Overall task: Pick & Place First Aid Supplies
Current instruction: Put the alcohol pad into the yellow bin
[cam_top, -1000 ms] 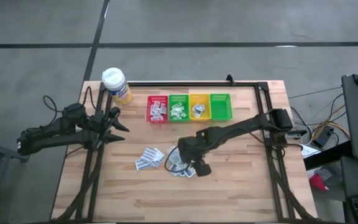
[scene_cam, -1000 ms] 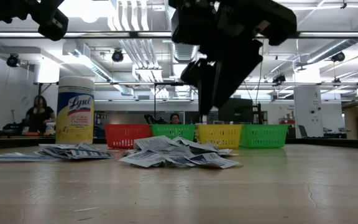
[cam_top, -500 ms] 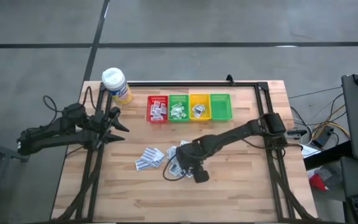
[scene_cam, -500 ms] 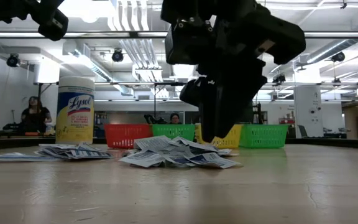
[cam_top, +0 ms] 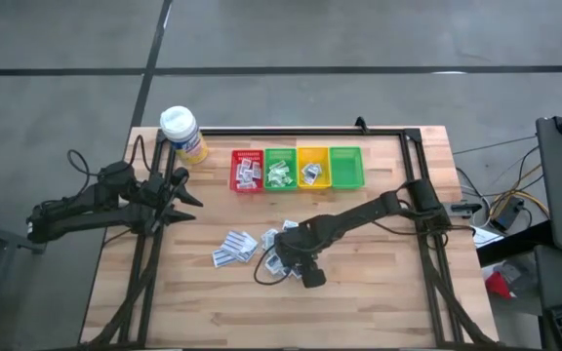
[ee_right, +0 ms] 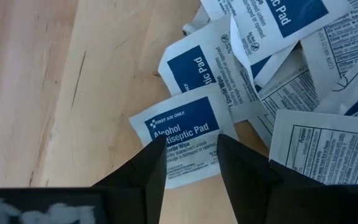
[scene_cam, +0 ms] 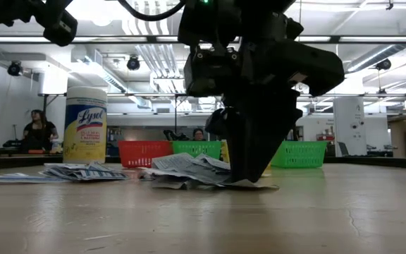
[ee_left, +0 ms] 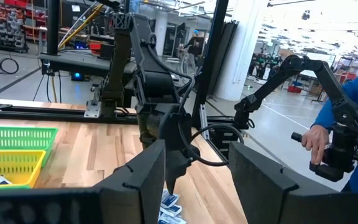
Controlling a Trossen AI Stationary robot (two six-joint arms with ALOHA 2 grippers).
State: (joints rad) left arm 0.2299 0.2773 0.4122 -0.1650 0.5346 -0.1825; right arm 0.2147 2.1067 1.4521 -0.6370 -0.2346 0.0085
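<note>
The right gripper [ee_right: 190, 163] is lowered onto the near pile of first aid supplies [cam_top: 283, 255] at the middle of the table [cam_top: 379, 302]. In the right wrist view its two dark fingers [ee_right: 146, 171] stand parted by a narrow gap, with an alcohol antiseptic pad [ee_right: 182, 138] lying flat on the wood directly under that gap. The fingertips straddle the lower edge of this sachet; the jaws have not closed on it, and nothing is lifted. In the low view the gripper body [scene_cam: 252, 152] reaches down to the table surface at the right end of the pile [scene_cam: 189, 171].

Adjacent sachets overlap beside the antiseptic pad: a second blue-printed pad [ee_right: 213, 68] and white packets with fine grey text [ee_right: 319, 146]. A second, smaller pile of packets [cam_top: 235, 247] lies just left of the first.

Four bins stand in a row farther back: red bin [cam_top: 247, 170], green bin [cam_top: 280, 168], yellow bin [cam_top: 312, 166] and a second green bin [cam_top: 345, 165]. The first three contain sachets. A Lysol wipes canister [cam_top: 182, 134] stands at the table's back left corner.

The left gripper [cam_top: 185, 196] waits at the left edge of the table, held above it, fingers parted and empty.
</note>
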